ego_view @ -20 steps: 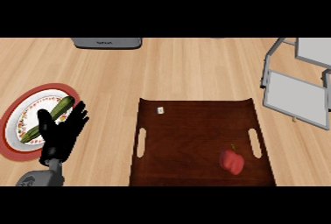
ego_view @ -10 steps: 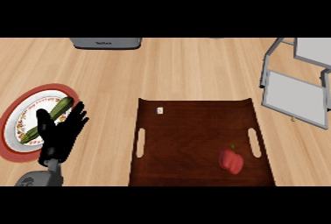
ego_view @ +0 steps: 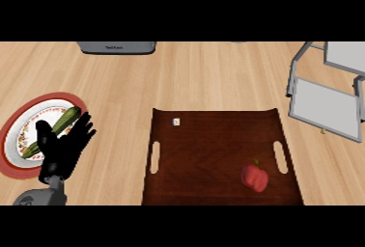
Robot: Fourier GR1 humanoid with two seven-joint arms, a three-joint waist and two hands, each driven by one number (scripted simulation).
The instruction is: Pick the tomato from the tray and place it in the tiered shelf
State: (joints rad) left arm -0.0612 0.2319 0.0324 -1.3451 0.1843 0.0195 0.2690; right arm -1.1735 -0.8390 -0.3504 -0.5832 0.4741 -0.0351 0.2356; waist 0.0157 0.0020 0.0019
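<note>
A red tomato [ego_view: 255, 177] with a small green stem lies on the dark brown wooden tray [ego_view: 214, 144], near the tray's right handle slot. The grey tiered shelf [ego_view: 327, 105] stands at the right edge of the counter, its flat lower tier facing the tray. My left hand [ego_view: 63, 151] rests open at the lower left, fingers up, beside the plate and far from the tomato. My right hand is not in the head view.
A red-rimmed plate [ego_view: 21, 126] with a green cucumber [ego_view: 65, 117] on it sits at the far left, partly behind my left hand. A grey appliance [ego_view: 118, 47] stands at the counter's back edge. A small white tag [ego_view: 176, 122] lies on the tray's upper left.
</note>
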